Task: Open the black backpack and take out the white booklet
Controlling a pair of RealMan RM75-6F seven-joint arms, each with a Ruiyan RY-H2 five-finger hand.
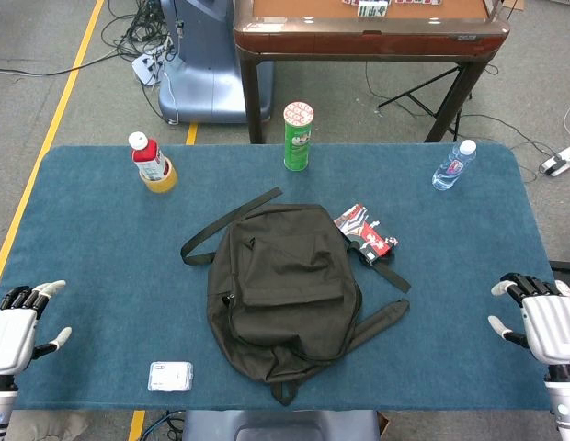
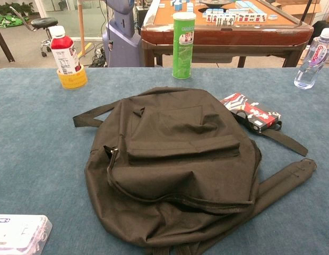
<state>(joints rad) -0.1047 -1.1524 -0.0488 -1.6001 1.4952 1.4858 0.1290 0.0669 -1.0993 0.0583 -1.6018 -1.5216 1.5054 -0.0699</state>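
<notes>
The black backpack lies flat in the middle of the blue table, front pocket up and zipped closed; the chest view shows it close up. No white booklet is visible. My left hand hovers at the table's left edge, fingers apart, holding nothing. My right hand is at the right edge, fingers also spread and empty. Both hands are well away from the backpack and appear only in the head view.
A white-capped red bottle in a yellow holder, a green can and a water bottle stand along the far side. A red-black-white packet lies by the bag's strap. A small clear box sits near the front edge.
</notes>
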